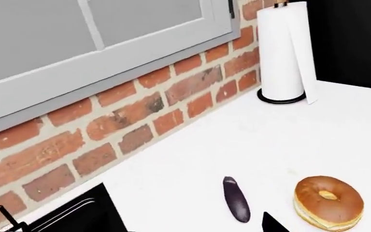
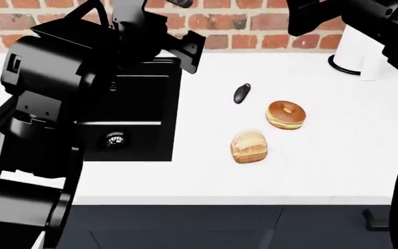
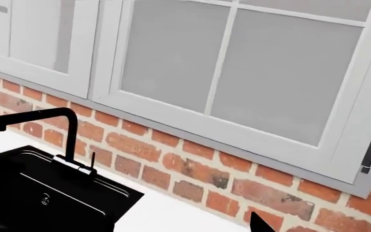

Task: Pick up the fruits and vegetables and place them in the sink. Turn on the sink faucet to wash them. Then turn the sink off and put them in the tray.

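From the head camera I see the sink (image 2: pixel 140 111) set into the white bench (image 2: pixel 310 166), its round drain (image 2: pixel 114 140) showing near the front wall; my left arm (image 2: pixel 60 88) hangs over the sink and hides much of it; the eggplant (image 2: pixel 241 93) lies on the bench just right of the sink, with the bagel (image 2: pixel 285 114) a little further right and the bread roll (image 2: pixel 249 146) nearer me than both; the paper towel roll (image 2: pixel 354 49) stands well right of the sink against the brick wall (image 2: pixel 247 23); the faucet (image 3: pixel 40 130) rises behind the sink, its thin lever (image 3: pixel 92 161) upright beside it; I see no round fruit in any view; only a dark tip of each set of jaws shows in the wrist views, so I cannot tell how far either is open or whether it holds anything.
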Robot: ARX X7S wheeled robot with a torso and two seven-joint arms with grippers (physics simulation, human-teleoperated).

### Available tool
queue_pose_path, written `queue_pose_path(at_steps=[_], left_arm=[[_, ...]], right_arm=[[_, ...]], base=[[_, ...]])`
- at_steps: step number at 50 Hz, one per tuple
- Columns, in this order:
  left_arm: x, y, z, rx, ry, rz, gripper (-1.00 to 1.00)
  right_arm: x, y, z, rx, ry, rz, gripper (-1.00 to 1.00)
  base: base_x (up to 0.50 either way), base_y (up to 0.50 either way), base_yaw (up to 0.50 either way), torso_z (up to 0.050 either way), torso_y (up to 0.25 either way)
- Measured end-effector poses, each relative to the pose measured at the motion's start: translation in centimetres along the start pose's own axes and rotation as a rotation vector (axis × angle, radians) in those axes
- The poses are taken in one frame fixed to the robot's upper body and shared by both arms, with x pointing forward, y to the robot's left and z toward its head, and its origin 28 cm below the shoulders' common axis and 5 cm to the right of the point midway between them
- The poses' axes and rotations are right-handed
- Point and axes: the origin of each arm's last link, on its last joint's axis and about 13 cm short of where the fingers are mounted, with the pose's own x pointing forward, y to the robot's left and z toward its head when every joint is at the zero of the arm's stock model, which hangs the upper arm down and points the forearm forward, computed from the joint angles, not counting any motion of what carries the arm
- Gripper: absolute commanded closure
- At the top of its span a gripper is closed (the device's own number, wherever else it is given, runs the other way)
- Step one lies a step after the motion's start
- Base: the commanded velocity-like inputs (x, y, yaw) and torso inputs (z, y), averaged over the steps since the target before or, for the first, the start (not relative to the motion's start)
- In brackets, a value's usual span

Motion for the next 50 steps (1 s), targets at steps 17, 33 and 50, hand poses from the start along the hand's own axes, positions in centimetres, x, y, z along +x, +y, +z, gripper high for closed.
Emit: queue_pose_path(at_steps=[17, 33, 50], left_arm=[[0.9, -0.7, 0.3, 0.013, 0.072, -0.045, -1.00], [1.7, -2.1, -2.5, -0.035, 0.153, -0.070, -1.00], [4.7, -2.6, -5.5, -0.127, 0.229, -0.066, -1.00]], right_arm=[[0.4, -0.5, 2.0, -0.032, -0.026, 0.049, -1.00], [1.1, -0.5, 2.0, -0.076, -0.001, 0.006, -1.00], [1.6, -0.5, 1.3, -0.115, 0.016, -0.052, -1.00]], base=[[0.44, -0.30, 0.00, 0.000, 0.001], [0.00, -0.09, 0.00, 0.000, 0.001], [0.00, 0.00, 0.00, 0.000, 0.000]])
